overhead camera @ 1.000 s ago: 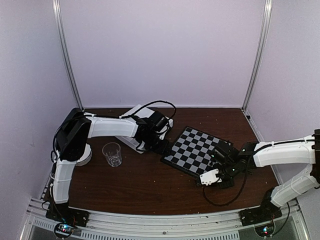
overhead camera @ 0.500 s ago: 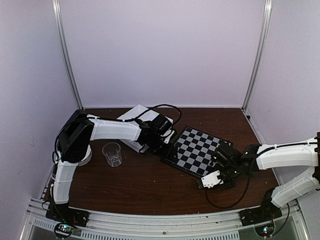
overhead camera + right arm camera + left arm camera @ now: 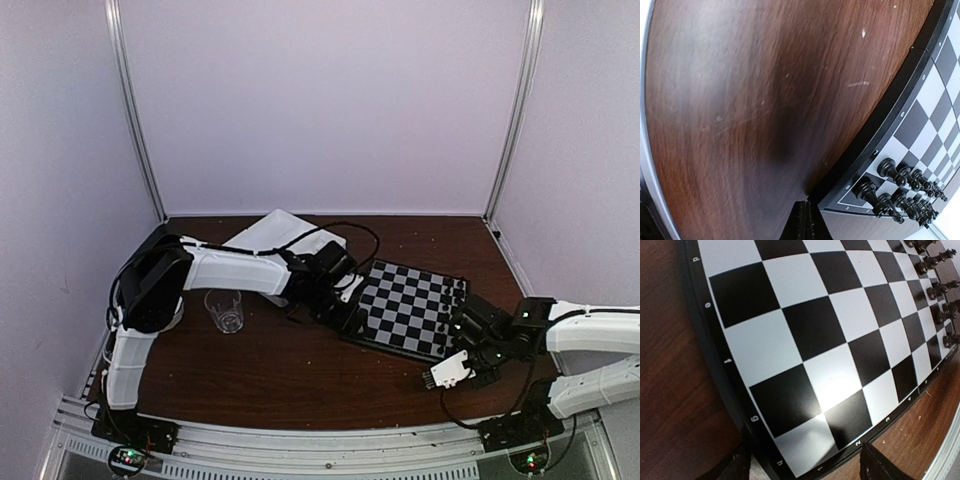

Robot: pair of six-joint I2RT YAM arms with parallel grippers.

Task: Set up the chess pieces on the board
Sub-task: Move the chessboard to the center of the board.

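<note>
The board [image 3: 405, 310] lies flat on the brown table, turned a little. In the left wrist view the board [image 3: 815, 330] fills the frame, with black chess pieces [image 3: 939, 290] in rows at its far side. My left gripper [image 3: 345, 300] is open, its fingers [image 3: 880, 467] either side of the board's near-left corner. My right gripper [image 3: 462, 338] is shut and empty, its tips [image 3: 807, 207] low on the table just off the board's corner [image 3: 925, 110], beside two rows of black pieces [image 3: 895, 190]. No white pieces show.
A white tray [image 3: 280, 232] lies at the back behind the left arm. A clear glass cup [image 3: 224, 308] stands left of the board. Metal posts and purple walls close in the table. The table's front edge runs along the arm bases.
The board has slid right and turned, with my left gripper following at its corner. My right gripper has drawn back to the right and nearer. More of the white tray shows.
</note>
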